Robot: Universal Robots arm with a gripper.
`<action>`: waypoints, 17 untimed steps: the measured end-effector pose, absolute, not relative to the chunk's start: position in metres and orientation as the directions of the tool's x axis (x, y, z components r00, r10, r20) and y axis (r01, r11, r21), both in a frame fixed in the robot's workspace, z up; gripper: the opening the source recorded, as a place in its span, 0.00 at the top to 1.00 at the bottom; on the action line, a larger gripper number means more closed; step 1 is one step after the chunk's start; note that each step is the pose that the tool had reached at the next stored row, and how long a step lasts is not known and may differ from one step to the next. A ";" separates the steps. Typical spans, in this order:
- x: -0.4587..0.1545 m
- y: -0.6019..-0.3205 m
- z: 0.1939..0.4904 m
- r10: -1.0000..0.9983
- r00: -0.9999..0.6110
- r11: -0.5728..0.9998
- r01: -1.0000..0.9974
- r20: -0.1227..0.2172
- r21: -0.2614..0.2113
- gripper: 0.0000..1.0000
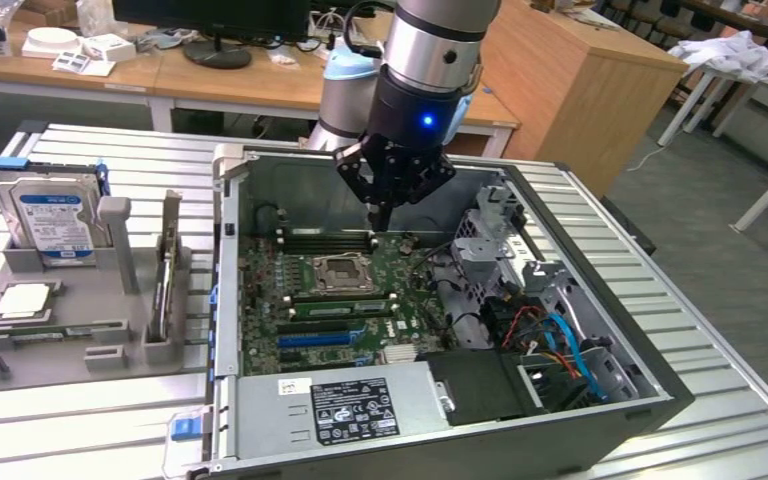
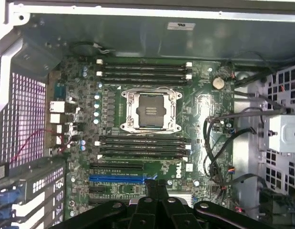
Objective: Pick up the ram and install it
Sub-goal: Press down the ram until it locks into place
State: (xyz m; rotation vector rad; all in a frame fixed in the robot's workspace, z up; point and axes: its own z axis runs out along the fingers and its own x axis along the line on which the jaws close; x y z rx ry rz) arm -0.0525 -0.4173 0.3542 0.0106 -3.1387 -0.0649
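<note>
Your gripper (image 1: 379,212) hangs over the motherboard (image 2: 152,143) inside the open computer case (image 1: 624,395), jaws pressed together, empty. The ram (image 1: 168,270) stands upright in the grey rack (image 1: 37,350): light, stiff, fragile, so pinch its bare top edge.

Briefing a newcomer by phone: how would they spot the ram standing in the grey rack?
Find the grey rack on the exterior view's left of the open case. Near its front, the ram stands on edge. Unlike the blue-labelled hard drive and square CPU, it is a long, thin stick.
</note>
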 end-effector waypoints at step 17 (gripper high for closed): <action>-0.053 -0.417 0.354 0.000 -1.000 0.999 0.001 0.028 0.042 0.89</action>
